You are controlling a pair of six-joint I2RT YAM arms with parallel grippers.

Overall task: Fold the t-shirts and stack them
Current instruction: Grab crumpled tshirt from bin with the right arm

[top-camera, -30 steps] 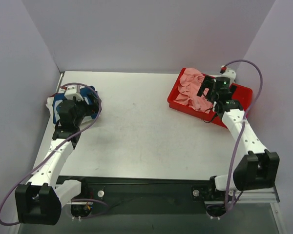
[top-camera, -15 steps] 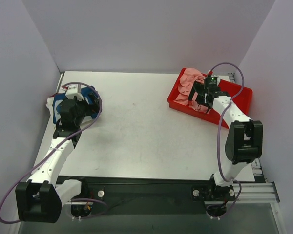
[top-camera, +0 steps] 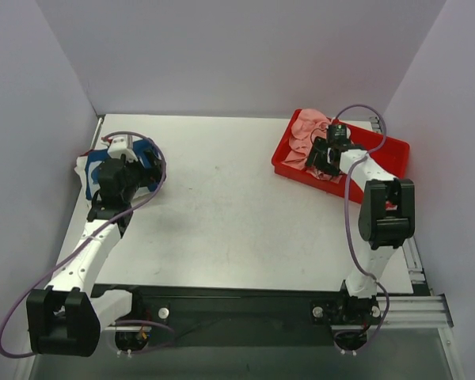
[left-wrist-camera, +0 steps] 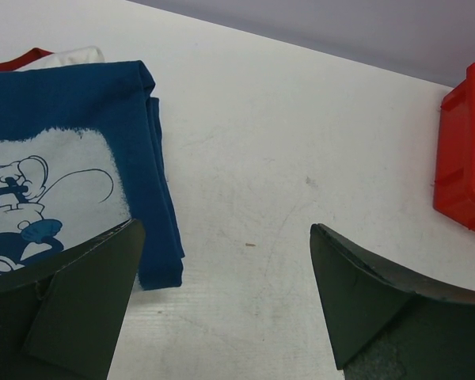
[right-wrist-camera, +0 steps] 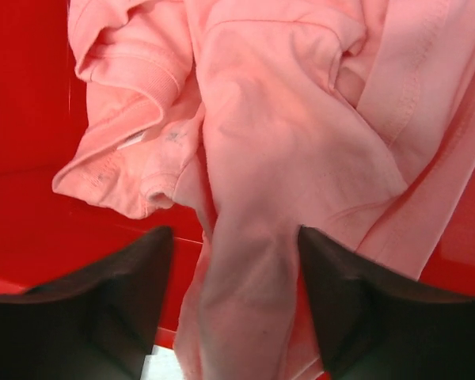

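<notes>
The pink t-shirt (right-wrist-camera: 301, 158), bunched in the red tray (top-camera: 392, 152) at the upper right, could be dropped if only a thin fold is pinched by the spread jaws of the right gripper (right-wrist-camera: 233, 301).

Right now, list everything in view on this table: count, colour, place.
red tray: one, red, table's far right
pink t-shirt: one, salmon pink, crumpled in the red tray
navy t-shirt: one, navy with white cartoon print, folded, far left
white cloth: one, white, under the navy t-shirt
red cloth: one edge, red, beside the white cloth
table: one, white
left gripper: one, dark, open, by the navy t-shirt's edge
right gripper: one, dark, open, astride a pink t-shirt fold
</notes>
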